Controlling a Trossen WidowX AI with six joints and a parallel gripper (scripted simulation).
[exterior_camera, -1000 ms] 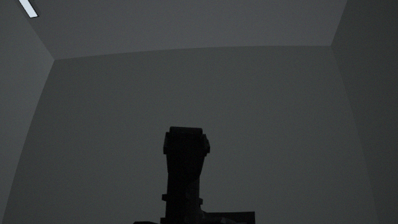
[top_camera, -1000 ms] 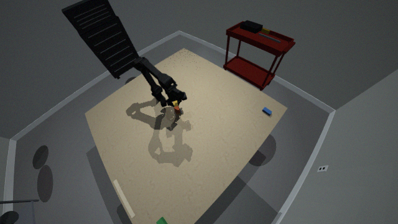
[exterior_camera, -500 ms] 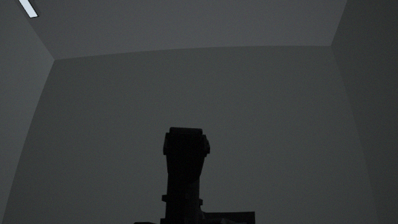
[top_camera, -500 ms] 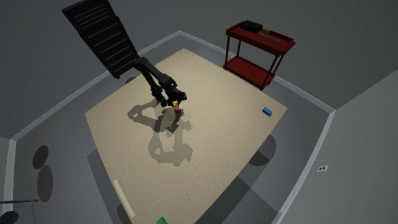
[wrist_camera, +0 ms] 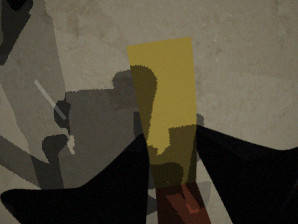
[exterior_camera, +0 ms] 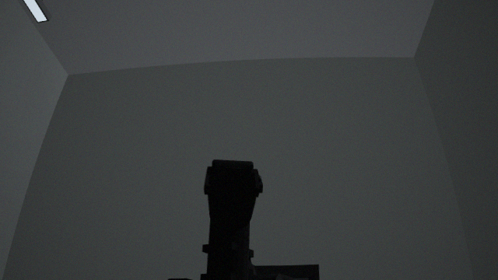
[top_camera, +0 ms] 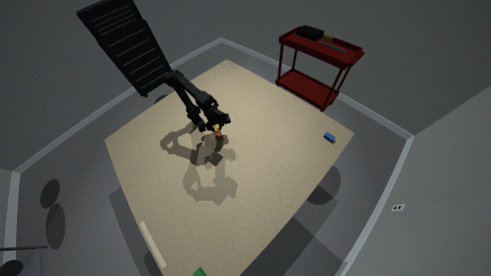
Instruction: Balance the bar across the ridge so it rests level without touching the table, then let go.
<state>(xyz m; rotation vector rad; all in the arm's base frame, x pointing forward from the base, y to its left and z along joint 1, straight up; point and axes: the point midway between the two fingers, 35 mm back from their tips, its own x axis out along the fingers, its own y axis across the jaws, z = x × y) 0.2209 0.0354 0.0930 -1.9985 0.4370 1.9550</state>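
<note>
The bar (top_camera: 218, 134) (wrist_camera: 167, 95) has a yellow part and an orange-red part. In the wrist view the yellow part reaches up between the fingers and the red part runs off the bottom edge. My gripper (top_camera: 217, 129) (wrist_camera: 169, 135) is shut on the bar, with a black finger on each side. In the top view the bar is small beneath the hand, over the tabletop (top_camera: 261, 180). Its tilt and its gap to the table cannot be told. I cannot make out the ridge; the hand and dark shadows cover that spot. The exterior view shows only the arm's dark outline.
A blue block (top_camera: 329, 136) lies near the table's right corner. A green block (top_camera: 199, 272) shows at the bottom image edge. A pale strip (top_camera: 153, 245) lies along the lower left table edge. A red cart (top_camera: 320, 51) stands beyond the table. Arm shadows fall around the hand.
</note>
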